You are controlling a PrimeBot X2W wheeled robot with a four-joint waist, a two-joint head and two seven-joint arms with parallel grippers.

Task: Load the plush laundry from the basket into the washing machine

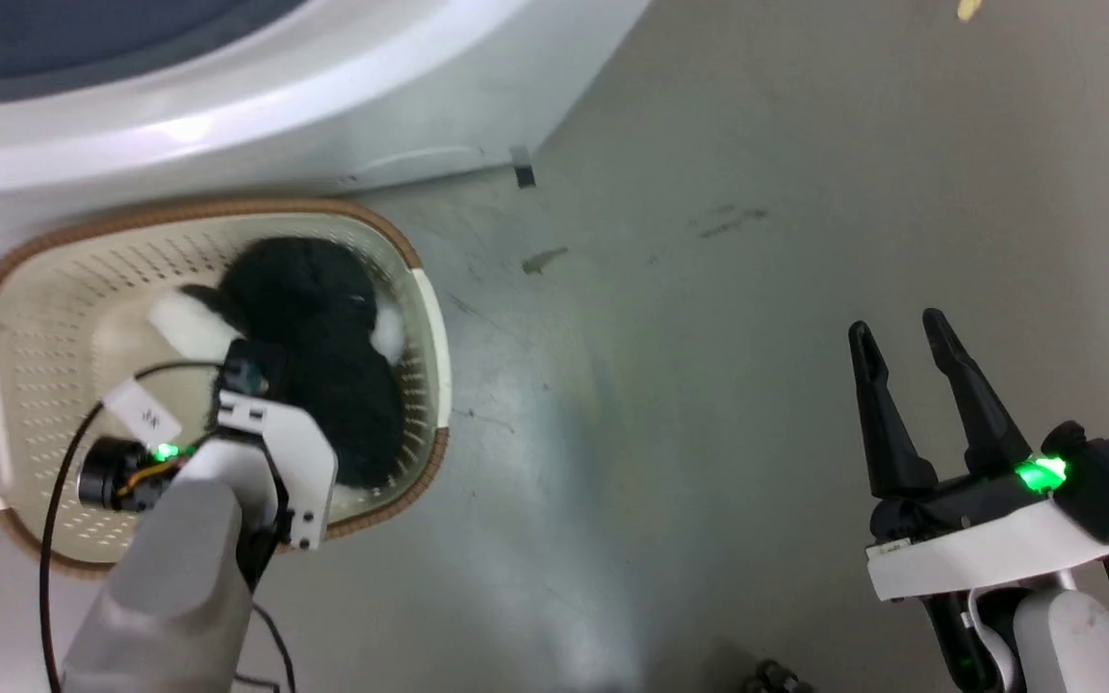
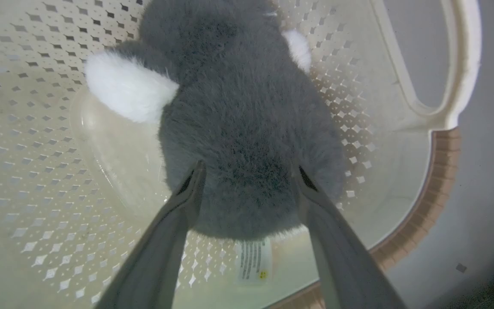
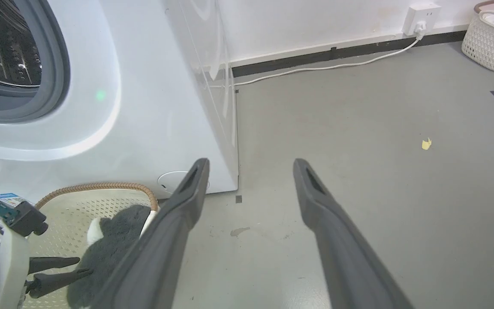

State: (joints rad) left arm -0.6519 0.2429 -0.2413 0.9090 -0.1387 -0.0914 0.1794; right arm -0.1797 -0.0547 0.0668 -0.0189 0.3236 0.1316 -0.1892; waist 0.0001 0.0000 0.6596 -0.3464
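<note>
The basket (image 1: 189, 210) sits on the grey floor (image 1: 709, 385) tight against the foot of the washing machine (image 1: 227, 106), and the plush laundry (image 1: 323, 327) is still inside it; the toy lies toward the side of the basket nearer the open floor, black body up, with one white fuzzy patch on each side.

The left gripper (image 2: 248, 167) is above the toy in the basket with its jaws spread wide; both dark fingers hover over the toy's body, tips short of the fur, and the fur below them looks unsqueezed. This claw is open above the toy, not clamped on it. Just under the toy a small printed label (image 2: 253, 261) shows, though whether it is sewn to the plush or stuck to the basket floor I cannot tell.

The right gripper (image 1: 896, 325) hangs well apart from the basket over bare floor, fingers parted and holding nothing.

From that arm's camera the washer's round opening is in sight; grey gasket (image 3: 58, 64), shiny perforated drum (image 3: 2, 47) behind it. Along the far wall a white cable (image 3: 328, 66) runs to a socket (image 3: 420, 17); a second pale basket (image 3: 493, 40) stands in the corner, and a yellow scrap (image 3: 426, 144) lies on the floor.
</note>
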